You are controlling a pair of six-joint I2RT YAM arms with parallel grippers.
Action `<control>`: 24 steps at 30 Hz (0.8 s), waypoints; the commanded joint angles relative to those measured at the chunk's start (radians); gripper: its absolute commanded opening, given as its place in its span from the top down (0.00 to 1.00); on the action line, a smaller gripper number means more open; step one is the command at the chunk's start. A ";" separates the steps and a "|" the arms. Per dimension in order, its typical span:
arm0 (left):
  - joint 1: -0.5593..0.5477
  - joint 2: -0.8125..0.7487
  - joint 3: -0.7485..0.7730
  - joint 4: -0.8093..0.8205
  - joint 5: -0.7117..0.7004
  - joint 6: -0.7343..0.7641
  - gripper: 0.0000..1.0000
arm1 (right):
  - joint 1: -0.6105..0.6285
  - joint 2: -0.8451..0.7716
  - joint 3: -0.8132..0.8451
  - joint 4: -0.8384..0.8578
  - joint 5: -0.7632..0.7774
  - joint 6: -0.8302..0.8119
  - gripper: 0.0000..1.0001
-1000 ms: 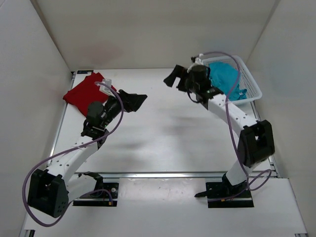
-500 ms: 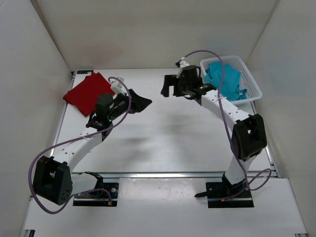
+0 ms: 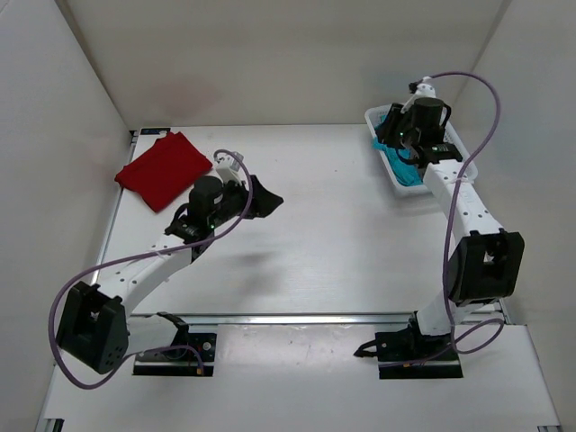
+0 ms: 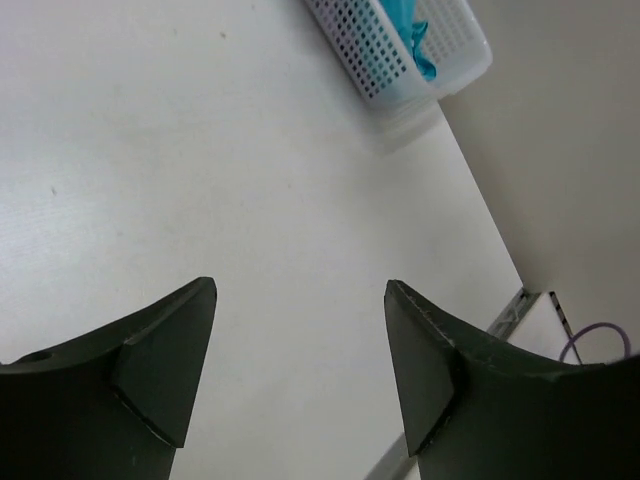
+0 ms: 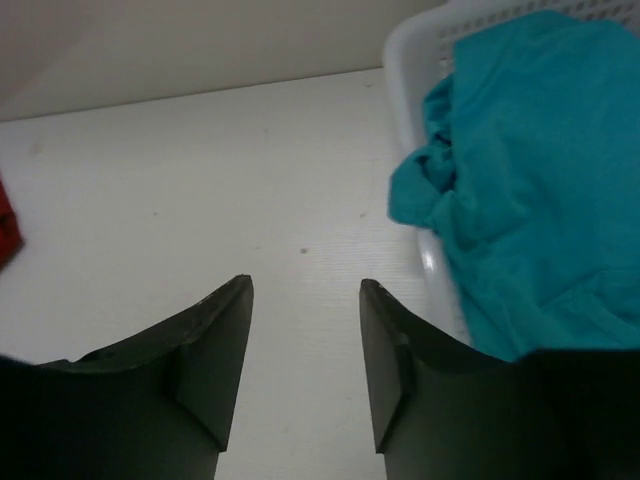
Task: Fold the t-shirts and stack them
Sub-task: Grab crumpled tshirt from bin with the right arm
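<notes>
Starting at the far left of the white table (image 3: 333,234), the dark red short-sleeved cloth t-shirt (image 3: 164,169) lies folded into a flat, roughly square shape near the back corner, with nothing touching it. Just right of it, the left gripper (image 3: 268,193) hangs above bare tabletop and points toward the middle of the table. In the left wrist view its two black fingers (image 4: 170,360) are spread wide with nothing between them, the left gripper (image 4: 300,300) framing only white surface. Across the table, well apart from it, the white plastic mesh basket (image 3: 382,160) stands at the far right corner against the wall. The teal-blue cloth t-shirt (image 3: 405,169) lies crumpled inside the basket, partly covered by the arm. The right gripper (image 3: 393,135) is over the basket's left rim. In the right wrist view it (image 5: 305,290) is likewise parted and empty, the basket (image 5: 405,60) and the bunched teal-blue t-shirt (image 5: 520,200) lying just to the right of its fingers (image 5: 395,360).
</notes>
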 commanded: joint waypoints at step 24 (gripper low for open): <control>-0.058 -0.183 -0.302 0.044 -0.021 -0.026 0.26 | -0.143 0.653 0.608 -0.150 -0.098 0.031 0.63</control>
